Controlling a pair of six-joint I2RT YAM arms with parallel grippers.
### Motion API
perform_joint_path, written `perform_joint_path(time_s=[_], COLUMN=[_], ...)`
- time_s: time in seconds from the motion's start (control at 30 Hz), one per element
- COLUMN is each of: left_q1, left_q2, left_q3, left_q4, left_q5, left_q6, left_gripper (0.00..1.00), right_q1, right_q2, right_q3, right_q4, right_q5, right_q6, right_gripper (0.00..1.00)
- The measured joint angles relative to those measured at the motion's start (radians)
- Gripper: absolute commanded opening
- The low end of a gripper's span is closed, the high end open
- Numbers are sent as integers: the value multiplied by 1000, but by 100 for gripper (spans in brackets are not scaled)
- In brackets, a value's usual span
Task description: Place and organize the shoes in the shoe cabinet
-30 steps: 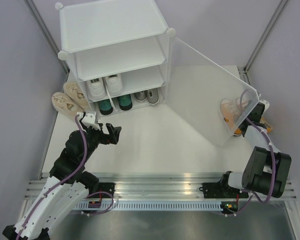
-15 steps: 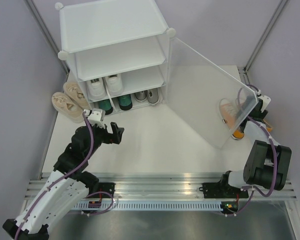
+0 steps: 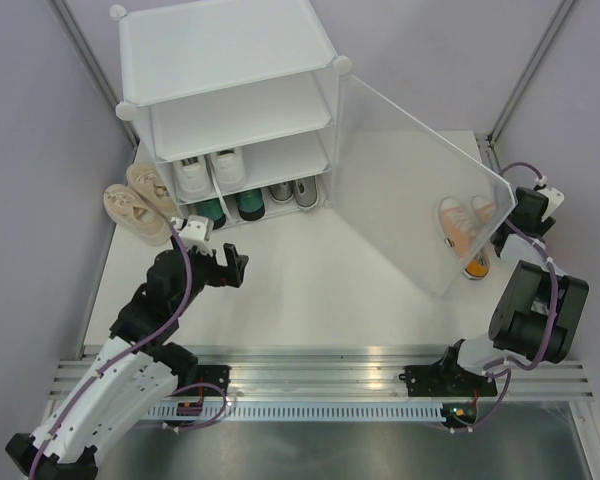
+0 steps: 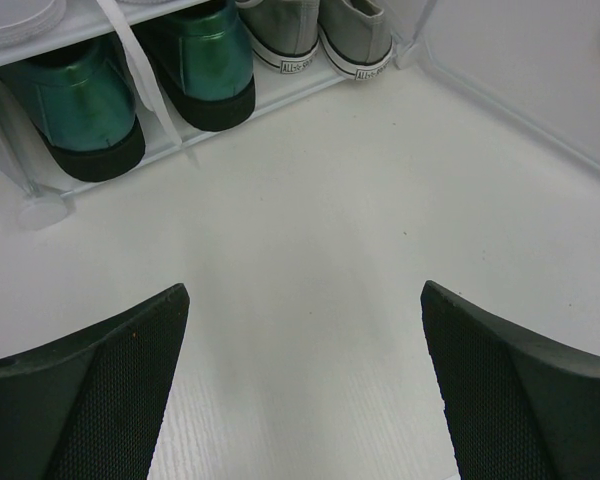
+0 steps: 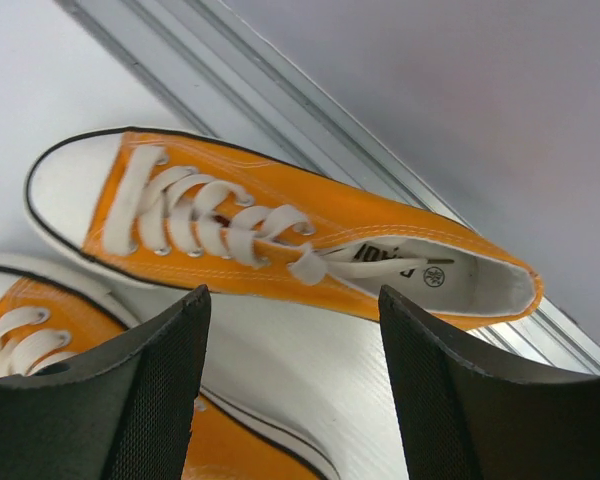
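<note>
The shoe cabinet (image 3: 230,60) stands at the back left, its clear door panel (image 3: 410,190) swung open to the right. White shoes (image 3: 210,170) sit on its middle shelf. On the bottom tier are green shoes (image 3: 225,208) (image 4: 80,100) and grey shoes (image 3: 295,190) (image 4: 355,30). Beige shoes (image 3: 140,200) lie on the table left of the cabinet. Two orange shoes (image 3: 458,225) (image 5: 280,235) lie behind the door at the right. My right gripper (image 3: 510,228) (image 5: 290,340) hovers open over them, holding nothing. My left gripper (image 3: 230,268) (image 4: 300,330) is open above bare table, facing the bottom tier.
The open door panel cuts diagonally between the cabinet and the orange shoes. A metal frame rail (image 5: 380,170) and the wall run close behind the orange shoes. The table's right edge (image 3: 490,150) is near my right arm.
My right gripper has opened, let go of an orange shoe and drawn back to the right. The left arm has sunk slightly, still open.
</note>
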State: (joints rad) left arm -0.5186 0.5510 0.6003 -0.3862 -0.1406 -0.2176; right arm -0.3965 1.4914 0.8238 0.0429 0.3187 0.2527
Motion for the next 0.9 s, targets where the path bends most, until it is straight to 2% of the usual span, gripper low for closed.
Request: perform_joint_path(time_s=[0.1,0.37,0.47,0.5,0.6,0.63,0.73,0.83,0.9], left_q1=[0,0,0,0,0,0,0,0,0], left_q2=[6,29,29,30,29,29,29,29,26], left_q3=[0,0,0,0,0,0,0,0,0], left_q4=[0,0,0,0,0,0,0,0,0], left_q5=[-10,-15,-16,-16,-17,-17,-18,-18,-18], left_q6=[1,3,3,4,8,9,10,10,10], left_gripper=[99,100,99,100,99,100,99,100,100], right_q1=[-34,-33,-34,-34,-41,-43,-40,-36,-35], right_q2=[36,123,136,142,157,160,161,159,151], right_q3=[0,33,39,43,48,48,48,48,48], right_q4=[18,55,54,54,50,50,48,40,26], right_q5=[-41,-97,-97,-97,-108,-126,-190,-236,-257], right_q6=[14,16,15,15,16,20,37,45,48], right_gripper=[72,72,68,65,47,37,24,17,17])
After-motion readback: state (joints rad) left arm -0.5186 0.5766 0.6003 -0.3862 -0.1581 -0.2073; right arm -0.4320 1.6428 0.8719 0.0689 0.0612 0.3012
